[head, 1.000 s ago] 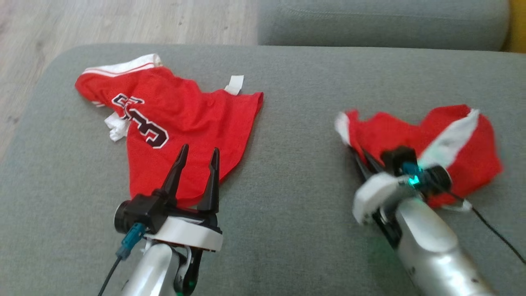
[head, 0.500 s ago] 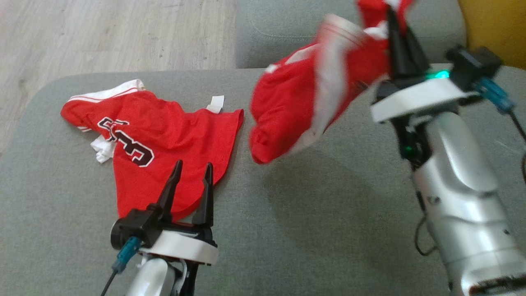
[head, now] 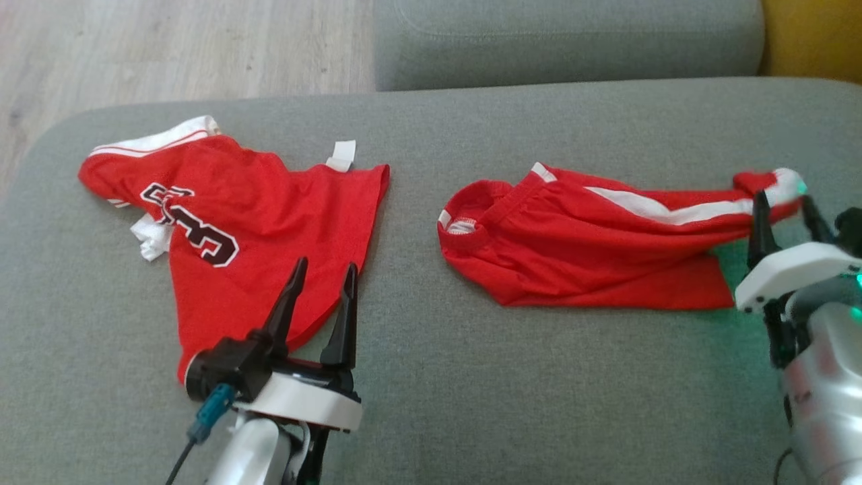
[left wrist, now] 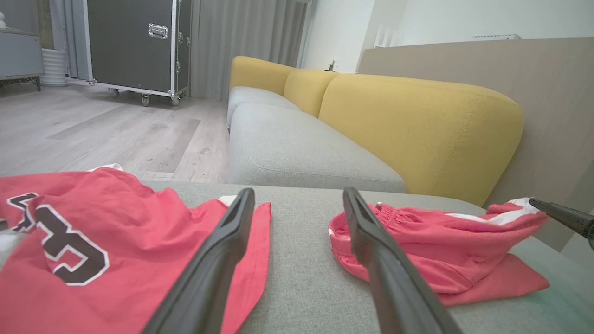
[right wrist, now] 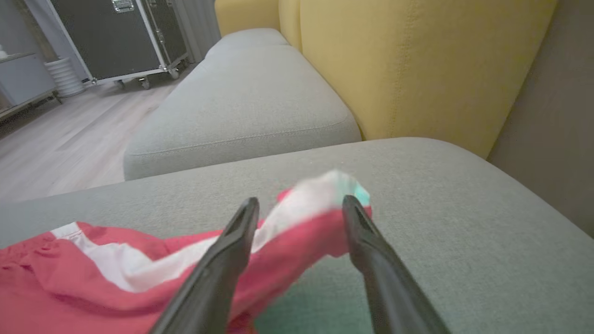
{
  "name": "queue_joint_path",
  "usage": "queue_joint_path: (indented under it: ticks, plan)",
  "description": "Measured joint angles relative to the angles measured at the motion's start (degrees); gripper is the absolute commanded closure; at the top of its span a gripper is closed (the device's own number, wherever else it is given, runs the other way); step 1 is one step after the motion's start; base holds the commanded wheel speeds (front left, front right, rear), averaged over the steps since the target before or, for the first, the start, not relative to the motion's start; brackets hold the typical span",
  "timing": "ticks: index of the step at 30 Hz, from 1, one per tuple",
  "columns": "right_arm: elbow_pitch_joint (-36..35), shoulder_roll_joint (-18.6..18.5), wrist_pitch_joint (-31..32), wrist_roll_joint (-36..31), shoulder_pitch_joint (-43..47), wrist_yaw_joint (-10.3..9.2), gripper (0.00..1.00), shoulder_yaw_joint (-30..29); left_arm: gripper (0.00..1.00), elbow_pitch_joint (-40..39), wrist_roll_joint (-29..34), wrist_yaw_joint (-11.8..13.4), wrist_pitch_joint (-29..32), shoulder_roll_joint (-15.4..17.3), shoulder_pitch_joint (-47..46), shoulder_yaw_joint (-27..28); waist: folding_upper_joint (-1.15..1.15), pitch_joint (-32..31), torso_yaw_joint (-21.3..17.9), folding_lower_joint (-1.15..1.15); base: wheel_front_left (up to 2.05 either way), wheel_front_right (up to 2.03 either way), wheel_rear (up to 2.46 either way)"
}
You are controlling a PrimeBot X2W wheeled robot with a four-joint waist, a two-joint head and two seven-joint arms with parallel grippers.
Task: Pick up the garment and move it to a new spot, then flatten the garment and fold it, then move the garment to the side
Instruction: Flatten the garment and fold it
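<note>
The garment, red shorts [head: 579,249] with a white side stripe, lies stretched out on the right half of the grey seat cushion [head: 431,377]. My right gripper [head: 781,199] is open at its right end. In the right wrist view a blurred red and white tip of the shorts [right wrist: 297,218] sits loose between the spread fingers [right wrist: 232,250]. A red jersey [head: 256,222] with a dark number lies spread on the left. My left gripper [head: 322,279] hovers open over the jersey's lower hem, holding nothing. The left wrist view shows the jersey [left wrist: 93,260] and the shorts [left wrist: 417,241].
A second grey seat cushion [head: 566,40] adjoins the far edge, with the yellow backrest [left wrist: 417,125] to the right. Wooden floor [head: 168,47] lies beyond the cushion's left edge. A black wheeled case [left wrist: 134,46] stands far off on the floor.
My right gripper swung the shorts up and across, laid them out lengthwise on the cushion, and opened. The left gripper has stayed put. The head camera has shifted a little.
</note>
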Motion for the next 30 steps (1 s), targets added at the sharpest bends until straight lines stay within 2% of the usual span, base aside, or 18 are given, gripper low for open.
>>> queue_joint_path:
  ticks: [4,7,13,17,20,23,30]
  plan:
    - [0.71,1.21,-1.18,-3.70,-2.67,0.00,0.00,-2.83,0.00,-0.10,0.00,-0.02,0.00,0.00,-0.92,0.12,0.00,0.68,-0.64,0.00,0.00,0.00,0.00]
    - [-2.43,3.28,-1.58,-5.08,-3.32,0.00,0.00,-3.13,0.00,-0.32,0.00,-0.24,0.00,-0.01,-0.99,0.36,0.00,0.69,-1.33,0.01,0.00,0.00,0.00]
    - [-21.73,7.62,-1.75,-3.35,1.60,0.00,0.00,1.89,0.00,-1.67,-0.01,-0.22,0.00,-0.01,-0.96,1.34,0.00,-0.10,-3.31,0.00,0.00,0.00,0.00]
    - [-32.26,8.28,-1.76,-0.48,10.76,0.00,0.00,4.52,0.00,-2.18,-0.01,-0.22,0.00,-0.01,-0.65,2.03,0.00,-1.51,-4.49,0.00,0.00,0.00,0.00]
    - [-37.35,8.60,-1.76,3.34,17.66,0.00,0.00,5.98,0.00,-2.55,-0.01,-0.21,0.00,-0.02,0.08,2.40,0.00,-2.65,-5.36,-0.01,0.00,0.00,0.00]
    - [-40.52,8.68,-1.76,7.02,22.69,0.00,0.00,7.86,0.00,-2.96,-0.01,-0.16,0.00,-0.03,1.05,2.57,0.00,-3.14,-6.19,-0.01,0.00,0.00,0.00]
    - [-42.36,9.12,-1.75,7.38,27.24,0.00,0.00,9.33,0.00,-3.02,-0.01,-0.15,0.00,-0.02,1.87,2.48,0.00,-2.98,-6.29,-0.01,0.00,0.00,0.00]
